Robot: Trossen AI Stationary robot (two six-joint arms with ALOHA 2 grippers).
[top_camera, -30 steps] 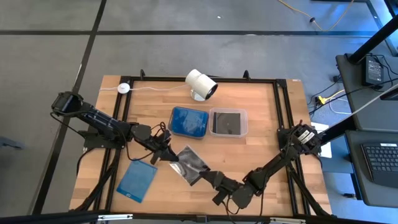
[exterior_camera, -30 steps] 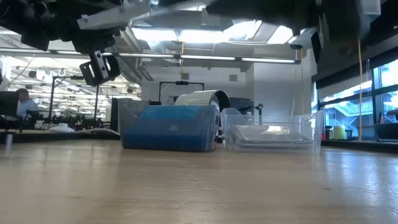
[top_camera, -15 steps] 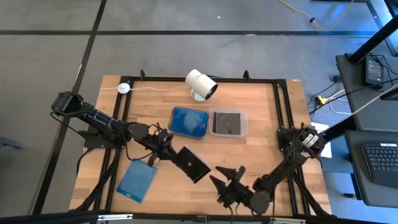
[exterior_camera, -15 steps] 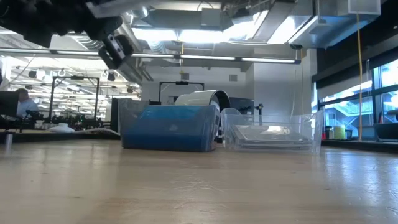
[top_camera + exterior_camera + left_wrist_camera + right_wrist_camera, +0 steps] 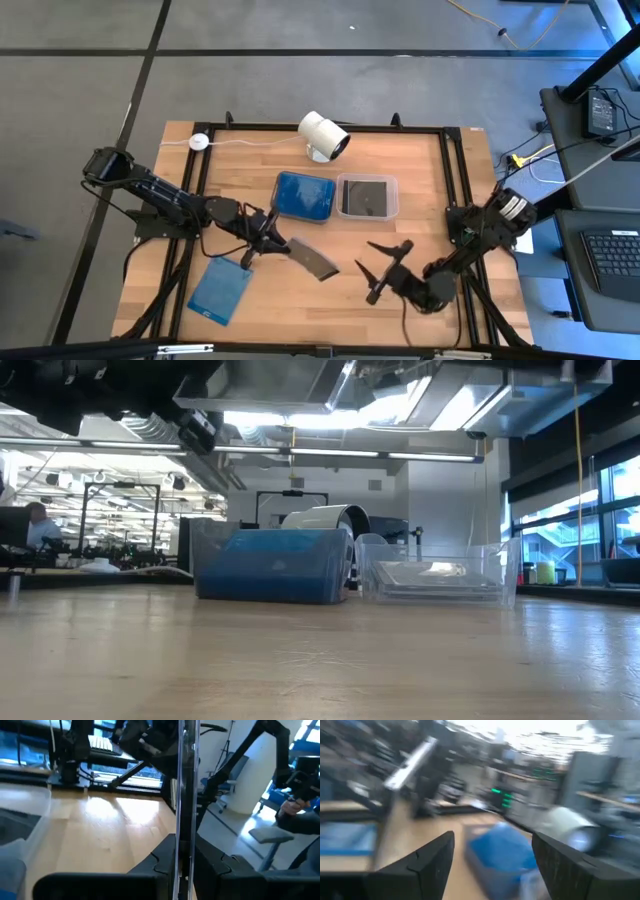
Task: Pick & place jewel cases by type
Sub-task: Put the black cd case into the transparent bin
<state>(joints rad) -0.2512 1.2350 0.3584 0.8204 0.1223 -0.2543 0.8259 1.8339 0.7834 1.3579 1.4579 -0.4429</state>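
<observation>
Left gripper [image 5: 268, 243] clenching a dark jewel case [image 5: 313, 259] by its left end, holding it clear of the table [image 5: 420, 190] over the middle, tilted so that the high view is catching mostly its grey upper face. In the left wrist view, showing the same case [image 5: 183, 795] edge-on as a thin clear vertical strip running up from between the two dark fingers [image 5: 210, 865]. In the low view, appearing only as a pale slab [image 5: 275, 382] hanging high near the top, above the tubs. Right gripper [image 5: 385, 265] hovering to the right of the held case, apart from it, fingers spread wide and grasping nothing; in the right wrist view, both dark fingers [image 5: 432, 860] standing far apart with open air between them. Lying flat on the near-left part of the table, a translucent blue jewel case [image 5: 220, 290], just near of the left arm. Sitting far of centre, a blue tub [image 5: 305, 195] and, just to its right, a clear tub [image 5: 367, 197] showing a dark case inside; whether more cases are stacked in either, cannot tell. Standing beyond the tubs at the far edge, a white cylindrical camera [image 5: 324, 135]. Sitting at the far-left corner, a small white round puck [image 5: 199, 142] with a cable. In the low view, showing a person [image 5: 38, 525] seated far off at the left in the room behind.
</observation>
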